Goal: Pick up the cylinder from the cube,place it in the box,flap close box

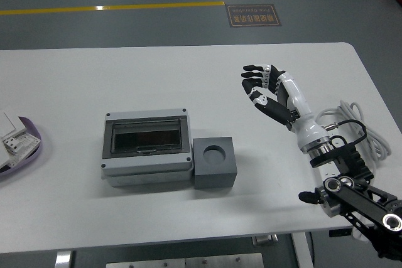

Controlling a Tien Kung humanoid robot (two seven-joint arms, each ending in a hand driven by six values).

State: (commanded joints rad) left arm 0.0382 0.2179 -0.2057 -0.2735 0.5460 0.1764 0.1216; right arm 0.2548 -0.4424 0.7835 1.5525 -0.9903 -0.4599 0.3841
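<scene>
The right hand (267,86) hangs over the table (188,67) towards its right edge, fingers loosely spread and holding nothing. Well apart from it, nearer the middle, the grey box (147,149) sits with its clear lid down. The dark cube (215,162) touches the box's right side, its round socket empty. The cylinder cannot be seen.

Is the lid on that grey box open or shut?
Shut. The grey box has its dark see-through lid lying flat within the frame. Whether it is latched, I cannot tell.
</scene>
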